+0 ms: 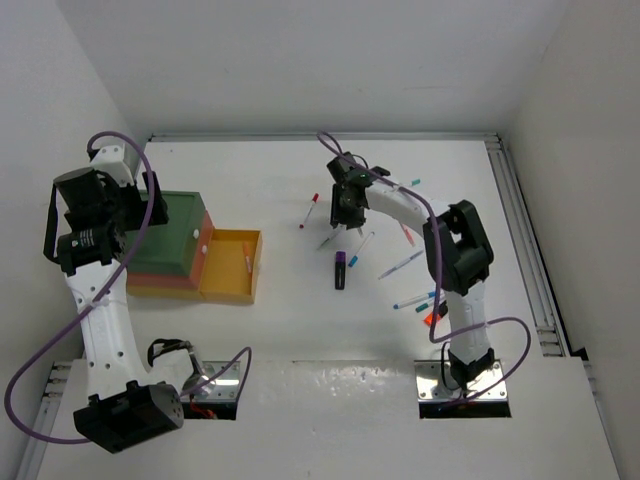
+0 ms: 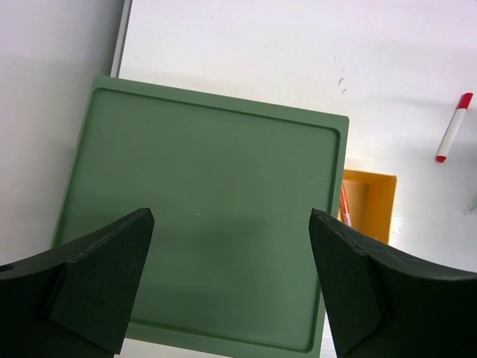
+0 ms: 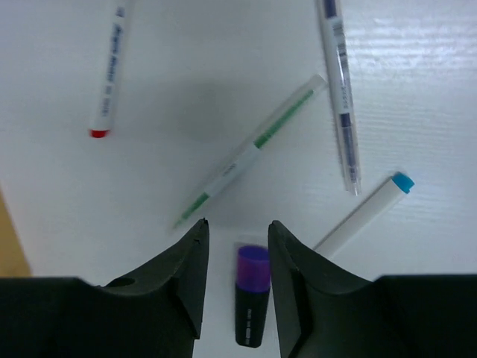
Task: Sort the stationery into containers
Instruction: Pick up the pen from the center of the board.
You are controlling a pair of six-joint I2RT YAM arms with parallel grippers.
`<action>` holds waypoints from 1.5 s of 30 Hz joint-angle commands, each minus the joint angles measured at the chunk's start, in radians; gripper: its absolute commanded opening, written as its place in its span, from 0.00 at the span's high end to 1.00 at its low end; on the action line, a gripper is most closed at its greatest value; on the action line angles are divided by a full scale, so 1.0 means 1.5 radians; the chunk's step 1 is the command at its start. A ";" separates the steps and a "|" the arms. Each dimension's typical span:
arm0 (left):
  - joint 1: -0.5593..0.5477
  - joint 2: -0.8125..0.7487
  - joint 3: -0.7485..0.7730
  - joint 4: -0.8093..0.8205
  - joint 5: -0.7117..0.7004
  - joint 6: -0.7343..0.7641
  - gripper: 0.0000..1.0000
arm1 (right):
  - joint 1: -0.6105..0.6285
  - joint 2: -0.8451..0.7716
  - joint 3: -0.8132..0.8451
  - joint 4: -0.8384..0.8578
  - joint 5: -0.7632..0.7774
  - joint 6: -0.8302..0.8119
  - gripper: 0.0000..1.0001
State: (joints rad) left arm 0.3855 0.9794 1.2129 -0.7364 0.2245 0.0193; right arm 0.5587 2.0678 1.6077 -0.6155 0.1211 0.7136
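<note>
My right gripper (image 3: pixel 237 231) is open, its jaws a little apart, above a purple highlighter (image 3: pixel 253 294) that lies on the table between and below the fingers. Around it lie a green pen (image 3: pixel 250 153), a red-tipped pen (image 3: pixel 108 71), a clear blue pen (image 3: pixel 340 89) and a blue-capped pen (image 3: pixel 361 212). My left gripper (image 2: pixel 231 215) hovers wide open and empty over the green container (image 2: pixel 209 149). The yellow container (image 1: pixel 230 278) beside it holds an orange pen (image 1: pixel 247 258). From above, the right gripper (image 1: pixel 346 222) hangs just behind the highlighter (image 1: pixel 340 270).
The green container (image 1: pixel 165 240) sits stacked on a red-orange one (image 1: pixel 160 284) at the left. More pens (image 1: pixel 400 265) and an orange highlighter (image 1: pixel 432 318) lie close to the right arm's base. White walls enclose the table on three sides.
</note>
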 commanded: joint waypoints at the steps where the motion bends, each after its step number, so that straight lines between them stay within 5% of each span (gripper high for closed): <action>1: -0.004 -0.005 0.014 0.028 0.006 0.003 0.08 | -0.009 0.017 0.025 -0.030 0.025 0.031 0.62; 29: -0.002 -0.018 -0.039 0.027 -0.012 0.015 0.08 | -0.007 0.149 0.094 0.009 0.062 0.001 0.57; 36: 0.001 -0.020 -0.034 0.020 -0.015 0.018 0.08 | 0.007 0.154 0.083 0.008 0.028 -0.003 0.70; 41: 0.000 -0.020 -0.033 0.017 -0.014 0.016 0.08 | 0.009 0.147 0.077 0.009 -0.007 -0.004 0.98; 45: 0.000 -0.020 -0.026 0.011 -0.012 0.012 0.08 | 0.010 0.132 0.082 0.035 -0.099 -0.007 1.00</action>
State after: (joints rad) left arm 0.3859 0.9714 1.1515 -0.7246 0.2092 0.0406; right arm 0.5655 2.2803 1.7264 -0.5999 0.0875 0.7071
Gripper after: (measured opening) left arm 0.922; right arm 0.025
